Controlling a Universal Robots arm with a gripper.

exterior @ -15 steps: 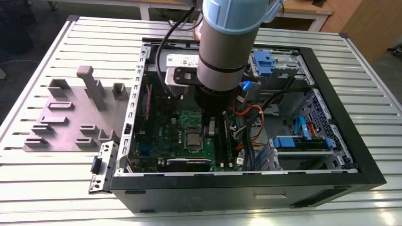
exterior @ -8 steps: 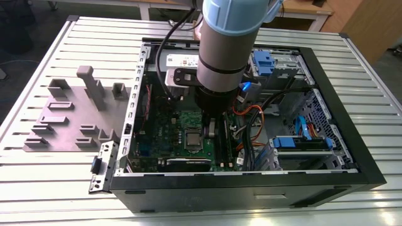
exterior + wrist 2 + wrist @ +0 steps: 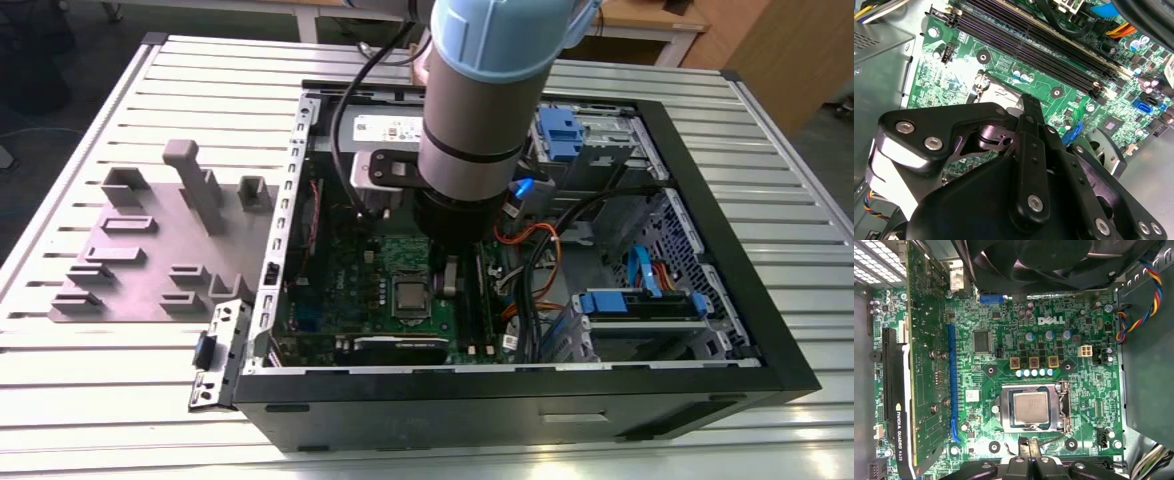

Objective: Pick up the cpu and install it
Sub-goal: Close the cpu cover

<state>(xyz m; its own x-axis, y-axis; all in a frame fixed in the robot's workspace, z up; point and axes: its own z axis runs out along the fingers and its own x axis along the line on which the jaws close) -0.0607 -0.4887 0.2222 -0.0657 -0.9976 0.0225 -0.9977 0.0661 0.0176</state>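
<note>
The cpu [image 3: 1030,407] is a small square chip with a silvery-grey top. It lies flat inside the metal socket frame [image 3: 1064,407] on the green motherboard [image 3: 1054,340]. In the exterior view the cpu [image 3: 411,295] sits just to the left of the arm's lower end, inside the open computer case [image 3: 694,180]. My gripper [image 3: 1026,442] hangs just beside the socket's edge, above the board. Its fingers look shut together with nothing between them. In the second wrist view the gripper [image 3: 1029,102] points at the socket frame's corner [image 3: 985,82].
A graphics card [image 3: 924,365] stands on edge beside the socket, and a black fan [image 3: 1054,265] overhangs the board. Memory slots [image 3: 1029,35] and orange and black cables [image 3: 534,250] run close to the arm. A grey plastic tray [image 3: 134,250] with raised blocks lies outside the case.
</note>
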